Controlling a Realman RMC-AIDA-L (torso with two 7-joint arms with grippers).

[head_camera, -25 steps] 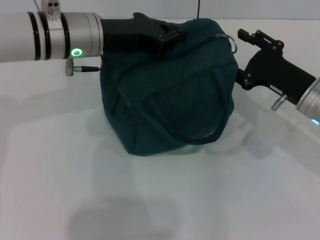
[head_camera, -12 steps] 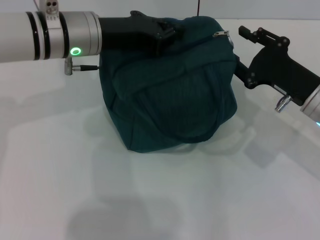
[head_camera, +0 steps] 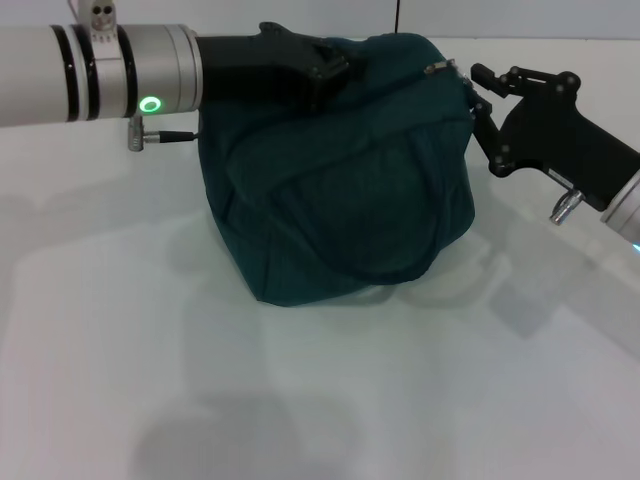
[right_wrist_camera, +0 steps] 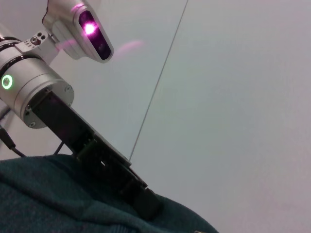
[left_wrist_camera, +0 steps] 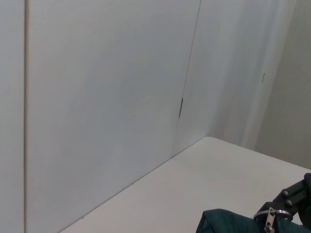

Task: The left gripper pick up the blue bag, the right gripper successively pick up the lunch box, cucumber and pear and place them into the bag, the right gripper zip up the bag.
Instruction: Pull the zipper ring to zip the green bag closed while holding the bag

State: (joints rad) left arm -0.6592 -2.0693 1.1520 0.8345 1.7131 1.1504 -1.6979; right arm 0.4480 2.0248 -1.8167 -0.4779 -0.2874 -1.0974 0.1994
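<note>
Head view: the right gripper (head_camera: 478,85) has closed in from the right on the zipper pull (head_camera: 441,69) at the top right corner of the blue bag (head_camera: 335,170). Half a second ago its fingers stood a little farther off; a second ago the pull's ring hung open beside the bag, and it now lies flatter along the seam. The gripper's fingers are slightly parted, their tips at the pull; whether they have hold of it cannot be told.

The left gripper (head_camera: 325,72), black on a silver arm with a green light, is clamped on the bag's top left edge, as it was in both earlier frames. The bag stands bulging and closed at mid-table (head_camera: 300,400), dark teal, one loop handle draped down its near face. Its contents are hidden.

From the left wrist, only the bag's top corner (left_wrist_camera: 228,222), the pull (left_wrist_camera: 268,219) and the right gripper's fingertips (left_wrist_camera: 291,196) show. The right wrist view shows the left gripper (right_wrist_camera: 141,196) pressed into the fabric (right_wrist_camera: 58,199).
</note>
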